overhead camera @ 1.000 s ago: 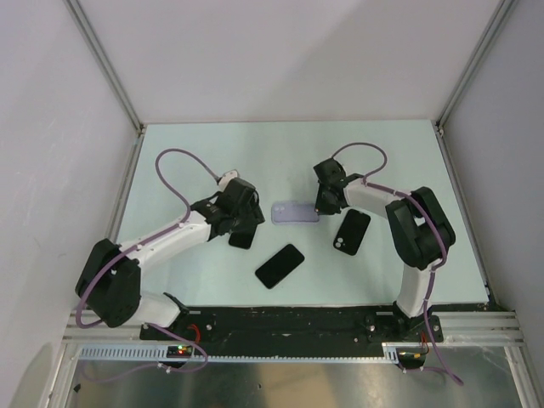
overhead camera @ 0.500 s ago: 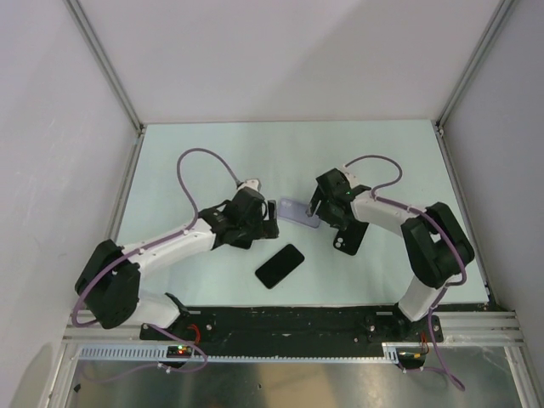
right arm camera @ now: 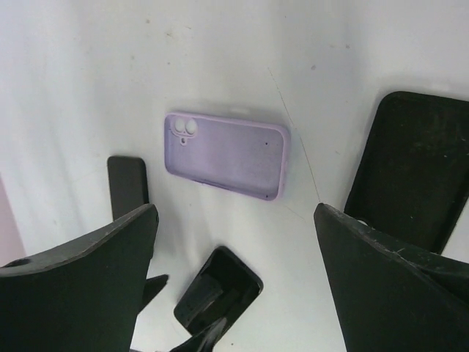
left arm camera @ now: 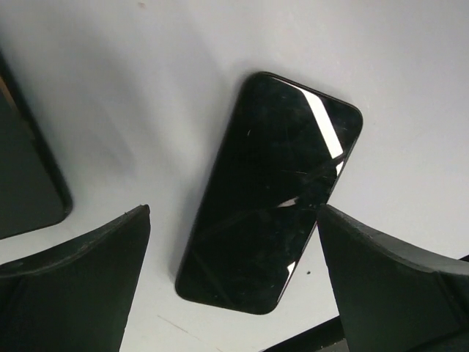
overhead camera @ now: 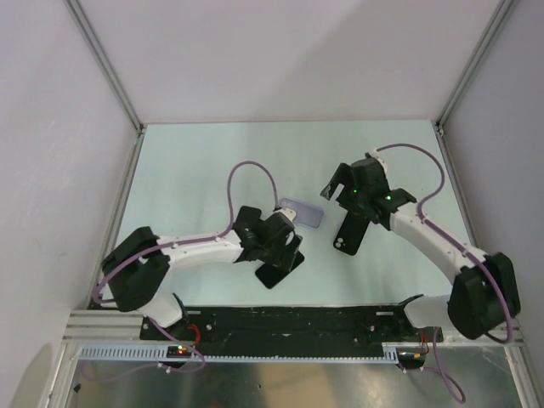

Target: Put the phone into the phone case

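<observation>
The pale green table before me carries a black phone lying screen up, a lilac case, a black case and one more dark slab, all apart.

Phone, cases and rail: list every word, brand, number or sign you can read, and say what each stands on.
No readable text in any view.
Phone: dark blank screen, only reflections.
Purple case: plain, no logo visible.
Black case: plain, no marking visible.
Small board with lit lights on the near rail: any print is too small to read.
</observation>
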Controlling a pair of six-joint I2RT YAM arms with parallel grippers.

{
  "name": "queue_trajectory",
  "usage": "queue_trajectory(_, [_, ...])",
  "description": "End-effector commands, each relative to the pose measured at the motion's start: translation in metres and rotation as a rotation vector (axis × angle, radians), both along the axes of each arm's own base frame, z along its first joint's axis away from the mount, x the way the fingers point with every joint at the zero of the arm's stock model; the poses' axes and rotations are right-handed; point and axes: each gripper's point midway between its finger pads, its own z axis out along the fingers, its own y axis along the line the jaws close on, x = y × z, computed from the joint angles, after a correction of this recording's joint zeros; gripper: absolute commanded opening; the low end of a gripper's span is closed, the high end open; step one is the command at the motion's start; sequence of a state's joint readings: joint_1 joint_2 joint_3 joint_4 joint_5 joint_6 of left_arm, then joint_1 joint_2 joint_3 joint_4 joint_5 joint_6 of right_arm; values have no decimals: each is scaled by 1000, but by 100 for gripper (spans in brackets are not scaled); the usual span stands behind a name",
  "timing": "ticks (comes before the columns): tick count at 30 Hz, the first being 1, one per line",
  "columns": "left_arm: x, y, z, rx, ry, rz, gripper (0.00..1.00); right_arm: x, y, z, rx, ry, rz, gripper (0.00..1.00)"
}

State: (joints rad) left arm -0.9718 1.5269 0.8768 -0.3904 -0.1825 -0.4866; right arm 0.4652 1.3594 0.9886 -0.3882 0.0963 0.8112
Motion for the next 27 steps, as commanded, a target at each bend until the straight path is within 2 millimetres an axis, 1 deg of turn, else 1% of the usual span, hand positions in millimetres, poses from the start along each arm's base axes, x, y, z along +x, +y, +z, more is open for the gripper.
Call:
queue_trajectory(1, [1, -21, 3, 29, -40, -93, 100, -12, -12, 19, 11, -58, 24, 95])
queue_trajectory(5, [-4, -29, -4, 49, -30, -128, 100, -20, -17, 22, 8, -77, 33, 96])
queue_trajectory(9, [-7, -32, -8, 59, -24, -161, 100, -23, -18, 18, 4, -75, 44, 96])
queue_trajectory(16, [-6, -26, -15, 110, -50, -187, 100, -26, -7, 6, 12, -56, 118, 96])
queue_trajectory(20, [-7, -27, -20, 133, -59, -230, 99, -32, 1, -1, 19, -36, 174, 96])
queue_trajectory(22, [-8, -29, -24, 130, -51, -251, 97, -36, 6, -3, 28, -28, 213, 95])
queue_trajectory(24, [-10, -30, -28, 124, -44, -262, 92, -42, 12, -7, 43, -12, 255, 94])
queue_trajectory(27, [-15, -31, -34, 106, -29, -276, 82, -52, 21, -14, 71, 21, 320, 93])
